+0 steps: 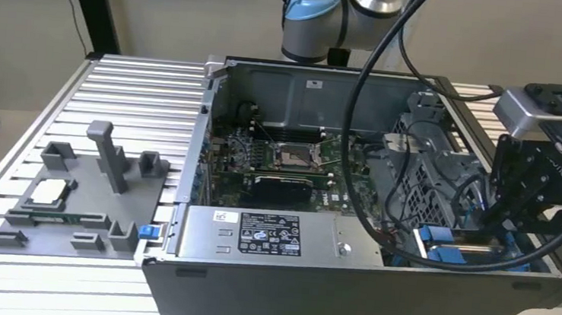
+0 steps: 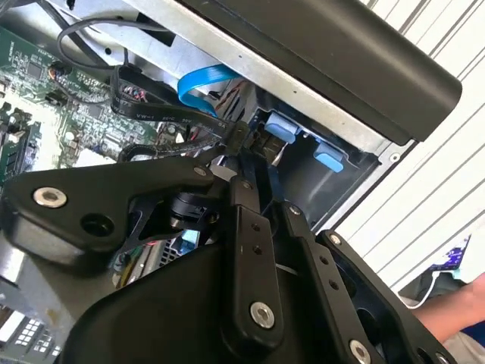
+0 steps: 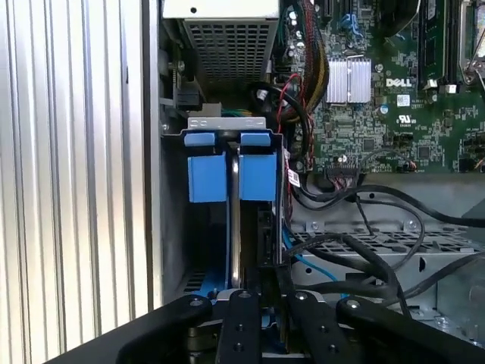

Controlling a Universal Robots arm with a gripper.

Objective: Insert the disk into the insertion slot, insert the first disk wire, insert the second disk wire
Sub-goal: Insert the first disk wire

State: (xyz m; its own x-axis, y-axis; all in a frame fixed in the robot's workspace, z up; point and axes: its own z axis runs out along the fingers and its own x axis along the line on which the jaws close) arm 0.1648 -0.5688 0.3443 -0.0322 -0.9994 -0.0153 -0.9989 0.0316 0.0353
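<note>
Tool [image 3: 269, 287] at disk [image 3: 234, 227] edge; disk seated in insertion slot [image 3: 174, 227].

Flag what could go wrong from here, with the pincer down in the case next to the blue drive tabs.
1. The pincer looks shut on a black connector at its very tips. A tilted grip could jam it rather than seat it, and where it mates is hidden.
2. Loose black cables cross right beside the pincer and could snag.
3. A person's arm sits close by the case, possibly within the robot's sweep.
</note>
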